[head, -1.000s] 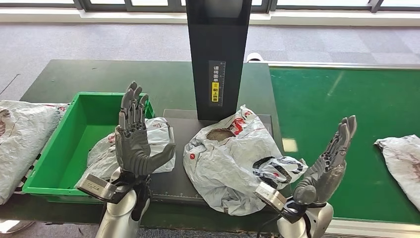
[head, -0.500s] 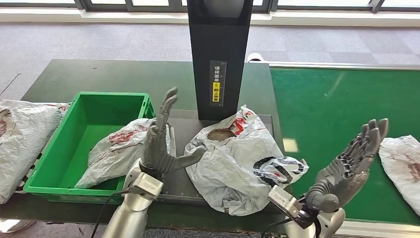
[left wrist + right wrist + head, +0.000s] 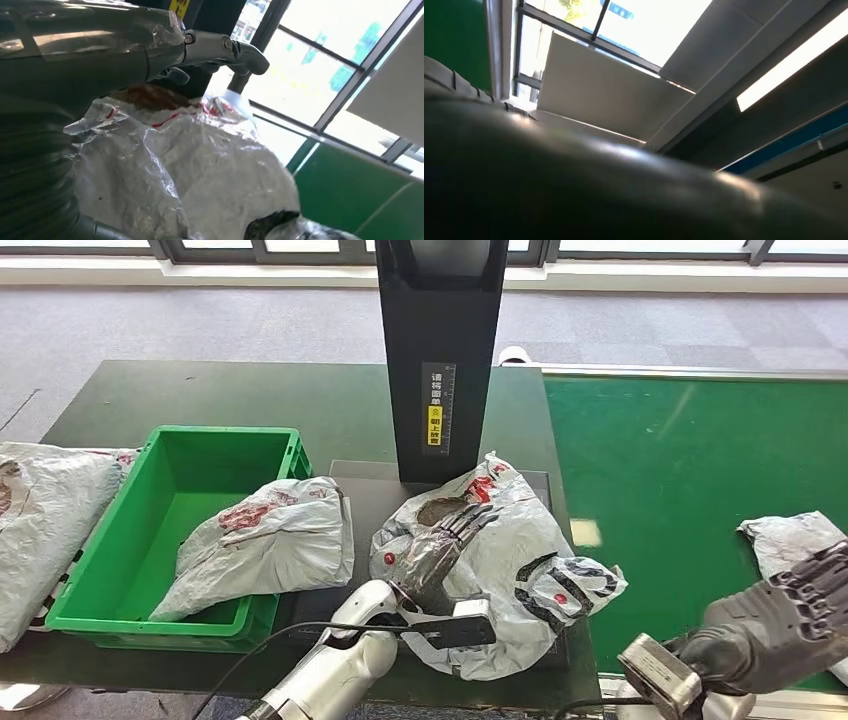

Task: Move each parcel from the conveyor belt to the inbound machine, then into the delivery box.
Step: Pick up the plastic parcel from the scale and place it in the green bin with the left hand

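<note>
Parcel [image 3: 480, 580]: crinkled grey plastic bag, lumpy, on the dark machine plate [image 3: 370, 490] before the black column [image 3: 440, 350].
Left hand [image 3: 440, 545]: fingers flat on the parcel, released.
Right hand [image 3: 790, 620]: open, holding nothing, over the smooth green belt [image 3: 690, 450] near another bag [image 3: 790, 540].

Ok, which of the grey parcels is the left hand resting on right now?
The crumpled parcel on the dark platform below the black scanner column; the left hand lies flat on top.

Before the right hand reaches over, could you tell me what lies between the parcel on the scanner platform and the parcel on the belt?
Bare green belt, in the head view.
</note>
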Motion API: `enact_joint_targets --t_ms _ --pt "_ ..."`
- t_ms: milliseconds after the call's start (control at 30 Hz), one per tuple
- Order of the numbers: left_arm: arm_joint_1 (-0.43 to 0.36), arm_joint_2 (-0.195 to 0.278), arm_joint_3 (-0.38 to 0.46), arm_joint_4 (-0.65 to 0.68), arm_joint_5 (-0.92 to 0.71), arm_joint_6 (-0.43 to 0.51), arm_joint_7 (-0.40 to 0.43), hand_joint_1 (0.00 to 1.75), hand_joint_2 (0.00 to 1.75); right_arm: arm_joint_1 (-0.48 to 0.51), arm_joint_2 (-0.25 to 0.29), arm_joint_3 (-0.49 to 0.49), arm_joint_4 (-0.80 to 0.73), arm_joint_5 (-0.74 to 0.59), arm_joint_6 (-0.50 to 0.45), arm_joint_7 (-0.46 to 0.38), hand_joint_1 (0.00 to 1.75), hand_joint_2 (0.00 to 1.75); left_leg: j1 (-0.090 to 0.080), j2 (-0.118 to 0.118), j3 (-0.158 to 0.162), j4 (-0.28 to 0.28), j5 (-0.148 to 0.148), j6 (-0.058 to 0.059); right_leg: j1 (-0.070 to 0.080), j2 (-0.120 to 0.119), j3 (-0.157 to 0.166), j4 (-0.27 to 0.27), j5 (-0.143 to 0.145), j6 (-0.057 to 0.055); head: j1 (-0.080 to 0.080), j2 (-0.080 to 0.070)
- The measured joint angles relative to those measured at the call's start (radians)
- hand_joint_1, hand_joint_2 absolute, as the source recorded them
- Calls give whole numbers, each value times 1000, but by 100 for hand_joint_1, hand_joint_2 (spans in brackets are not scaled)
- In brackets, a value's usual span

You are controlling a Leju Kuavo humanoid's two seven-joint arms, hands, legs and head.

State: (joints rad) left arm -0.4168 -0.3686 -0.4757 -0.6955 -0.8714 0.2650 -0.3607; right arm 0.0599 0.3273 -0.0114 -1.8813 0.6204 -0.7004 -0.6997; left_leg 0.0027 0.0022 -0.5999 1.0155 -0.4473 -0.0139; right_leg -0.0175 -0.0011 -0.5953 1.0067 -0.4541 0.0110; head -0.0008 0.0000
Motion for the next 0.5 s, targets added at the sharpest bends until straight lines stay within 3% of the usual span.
enact_joint_targets --t_ms 200,400,433,467,500 --pt "-30 -4 -59 94 -22 -12 65 0 175 -7 0 -37 -7 -29 0 0 0 175 0 0 0 0 0 0 0 0 0 0 0 0 0 0" --pt "-44 -4 -88 133 -28 -12 77 0 175 -8 1 -53 -7 -33 0 0 0 175 0 0 0 0 0 0 0 0 0 0 0 0 0 0" --pt "-45 -4 -89 137 -28 -12 77 9 175 -8 1 -55 -7 -33 0 0 0 175 0 0 0 0 0 0 0 0 0 0 0 0 0 0" --pt "-46 -4 -90 141 -28 -12 77 37 175 -8 1 -56 -7 -33 0 0 0 175 0 0 0 0 0 0 0 0 0 0 0 0 0 0" --pt "-48 -5 -91 144 -32 -15 82 81 175 -8 1 -56 -7 -34 0 0 0 175 0 0 0 0 0 0 0 0 0 0 0 0 0 0"
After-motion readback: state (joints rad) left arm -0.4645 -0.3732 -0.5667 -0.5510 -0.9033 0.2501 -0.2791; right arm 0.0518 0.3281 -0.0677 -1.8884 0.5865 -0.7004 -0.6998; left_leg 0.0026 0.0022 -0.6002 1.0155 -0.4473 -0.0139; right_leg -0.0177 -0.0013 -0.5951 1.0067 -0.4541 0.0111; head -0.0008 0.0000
